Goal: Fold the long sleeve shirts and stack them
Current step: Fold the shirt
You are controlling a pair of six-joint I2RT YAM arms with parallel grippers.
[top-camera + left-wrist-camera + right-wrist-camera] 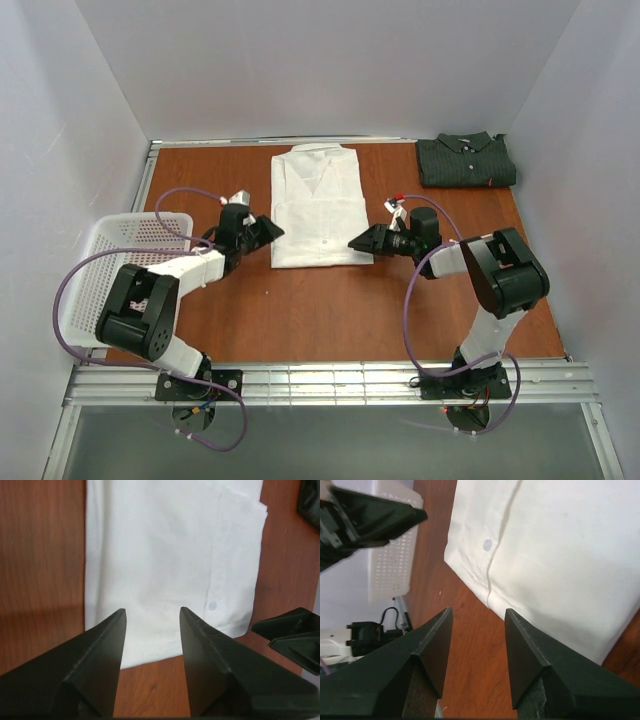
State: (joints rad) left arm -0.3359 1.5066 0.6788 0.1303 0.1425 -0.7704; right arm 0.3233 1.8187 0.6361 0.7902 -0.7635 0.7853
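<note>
The white shirt (320, 205) lies folded lengthwise into a narrow panel in the middle of the table, collar at the far end. It fills the left wrist view (170, 555) and the right wrist view (560, 555). The dark grey-green shirt (466, 161) lies folded at the far right corner, its small red tag at the near edge. My left gripper (274, 229) is open and empty just left of the white shirt's near hem; its tips hover over the hem (152, 611). My right gripper (354, 242) is open and empty at the hem's right corner (479, 611).
A white mesh basket (115, 275) stands at the table's left edge, beside the left arm; it also shows in the right wrist view (392, 565). White walls close in the table on three sides. A metal rail (330, 380) runs along the near edge.
</note>
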